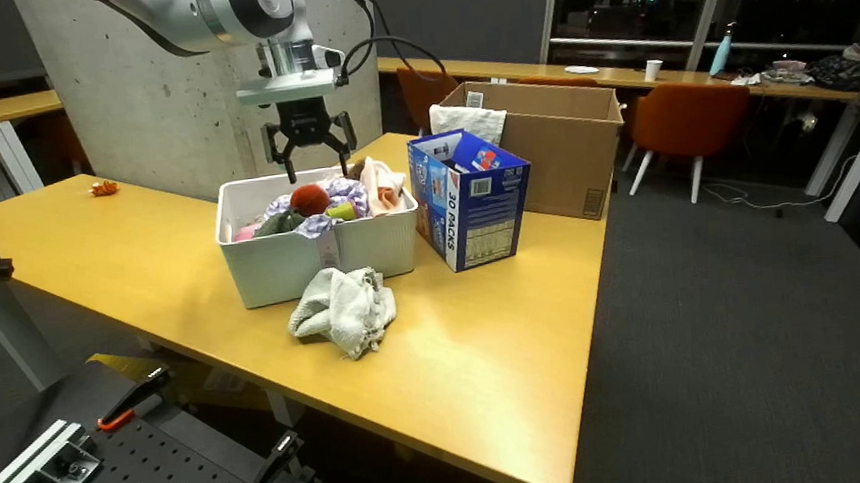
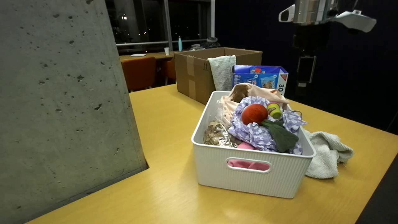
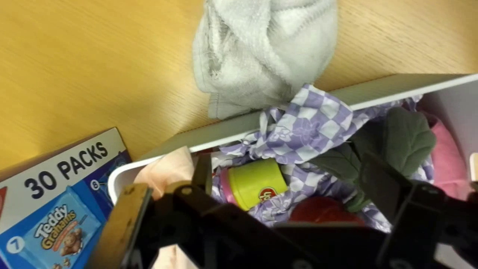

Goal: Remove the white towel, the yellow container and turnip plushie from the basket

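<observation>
A crumpled white towel (image 1: 346, 311) lies on the table (image 1: 489, 362), just beside the white basket (image 1: 275, 272). Inside, amid purple checked fabric (image 3: 317, 125), rest the yellow container (image 3: 257, 183) – tilted – and the red, green-leaved turnip plushie (image 2: 254, 114). The gripper (image 1: 318, 172) hangs above the basket, jaws spread apart. Next to it stands a blue snack box (image 1: 490, 212); farther back, a cardboard box (image 1: 559, 146).

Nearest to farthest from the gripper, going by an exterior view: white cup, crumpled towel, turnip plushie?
1. Turnip plushie: in the basket, below the gripper
2. Crumpled towel: on the table, beside the basket
3. White cup: on the far desk
</observation>
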Robot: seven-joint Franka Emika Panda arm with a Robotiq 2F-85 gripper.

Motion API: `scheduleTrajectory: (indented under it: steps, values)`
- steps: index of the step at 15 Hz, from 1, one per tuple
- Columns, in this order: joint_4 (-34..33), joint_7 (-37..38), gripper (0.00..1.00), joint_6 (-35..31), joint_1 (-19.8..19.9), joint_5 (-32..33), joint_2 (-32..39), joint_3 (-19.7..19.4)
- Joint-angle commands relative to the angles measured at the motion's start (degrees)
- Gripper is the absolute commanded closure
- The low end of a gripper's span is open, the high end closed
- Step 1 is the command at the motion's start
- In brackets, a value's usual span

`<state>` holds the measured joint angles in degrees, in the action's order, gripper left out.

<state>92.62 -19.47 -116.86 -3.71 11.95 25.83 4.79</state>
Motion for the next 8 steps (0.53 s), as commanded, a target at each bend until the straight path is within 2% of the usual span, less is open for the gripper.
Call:
scheduleTrajectory:
  steps: [1,5,8]
  values:
    - [0.7,2.2,0.00,-5.3,1.4,-6.5,1.4,1.2]
    - [0.0,7.6,0.00,-13.0,1.2,-13.7,3.5,1.6]
    - [-0.4,11.2,0.00,-14.2,0.6,-17.2,4.8,1.9]
